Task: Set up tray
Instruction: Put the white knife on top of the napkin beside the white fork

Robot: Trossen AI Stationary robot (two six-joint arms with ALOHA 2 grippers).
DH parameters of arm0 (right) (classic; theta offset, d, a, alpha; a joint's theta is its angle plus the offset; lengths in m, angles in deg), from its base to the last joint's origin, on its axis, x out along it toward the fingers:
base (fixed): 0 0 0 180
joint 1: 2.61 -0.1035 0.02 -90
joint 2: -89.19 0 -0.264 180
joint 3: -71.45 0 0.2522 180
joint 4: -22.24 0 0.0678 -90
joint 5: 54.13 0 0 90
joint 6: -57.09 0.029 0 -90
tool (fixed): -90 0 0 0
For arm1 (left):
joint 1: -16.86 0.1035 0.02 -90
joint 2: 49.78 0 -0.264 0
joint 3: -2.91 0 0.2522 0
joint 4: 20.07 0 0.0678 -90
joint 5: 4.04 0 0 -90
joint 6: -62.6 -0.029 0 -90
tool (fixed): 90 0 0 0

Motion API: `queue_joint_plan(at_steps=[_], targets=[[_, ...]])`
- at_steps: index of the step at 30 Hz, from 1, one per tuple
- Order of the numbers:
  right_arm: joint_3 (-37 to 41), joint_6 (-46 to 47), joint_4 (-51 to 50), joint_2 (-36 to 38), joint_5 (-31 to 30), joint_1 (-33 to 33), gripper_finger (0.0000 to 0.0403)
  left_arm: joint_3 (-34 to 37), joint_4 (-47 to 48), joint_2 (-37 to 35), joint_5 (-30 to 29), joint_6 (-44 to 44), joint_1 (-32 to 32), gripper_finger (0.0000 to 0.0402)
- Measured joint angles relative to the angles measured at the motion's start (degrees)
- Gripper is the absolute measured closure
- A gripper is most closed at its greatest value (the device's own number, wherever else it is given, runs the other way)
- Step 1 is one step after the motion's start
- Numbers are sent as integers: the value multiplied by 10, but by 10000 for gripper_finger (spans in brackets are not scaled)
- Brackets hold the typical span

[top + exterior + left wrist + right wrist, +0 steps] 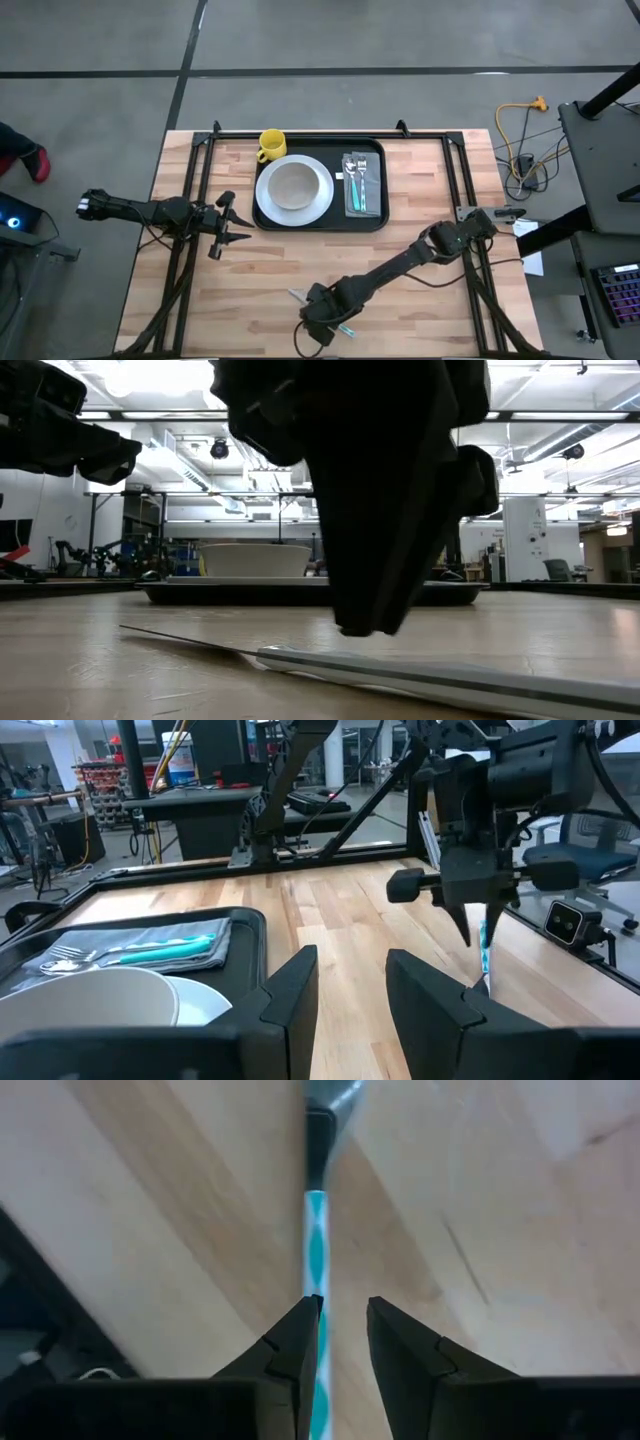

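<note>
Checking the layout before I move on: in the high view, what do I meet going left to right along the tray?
Yellow mug at the tray's left corner → white plate carrying the bowl → grey napkin with cutlery on it.

One camera hangs overhead, looking straight down on the whole table (300, 260). Another sits at tabletop height, facing level across the wood into the room. Each wrist camera looks past its own fingers: the left across the boards, the right almost against them. The tray (375, 222) shows overhead at upper centre, and mid-frame in the low view.
</note>
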Motion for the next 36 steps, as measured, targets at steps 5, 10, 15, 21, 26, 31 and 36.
queue_joint_plan(at_steps=[5, 10, 15, 21, 26, 31, 36], targets=[[0, -5, 33, 0, 1, 0, 324, 0, 0, 0, 0, 0, 0, 299], [3, -7, 41, 1, 1, 0, 333, 0, 0, 0, 0, 0, 0, 299], [14, -12, 50, 1, 1, 0, 334, 0, 0, 0, 0, 0, 0, 299], [47, -12, 91, 2, 1, 0, 328, 0, 0, 0, 0, 0, 0, 299], [68, -12, 113, 5, 2, 1, 323, 0, 0, 0, 0, 0, 0, 299], [71, -16, 123, 5, 2, 1, 330, 0, 0, 0, 0, 0, 0, 299], [70, -26, 146, 3, -1, 1, 334, 0, 0, 0, 0, 0, 0, 299]])
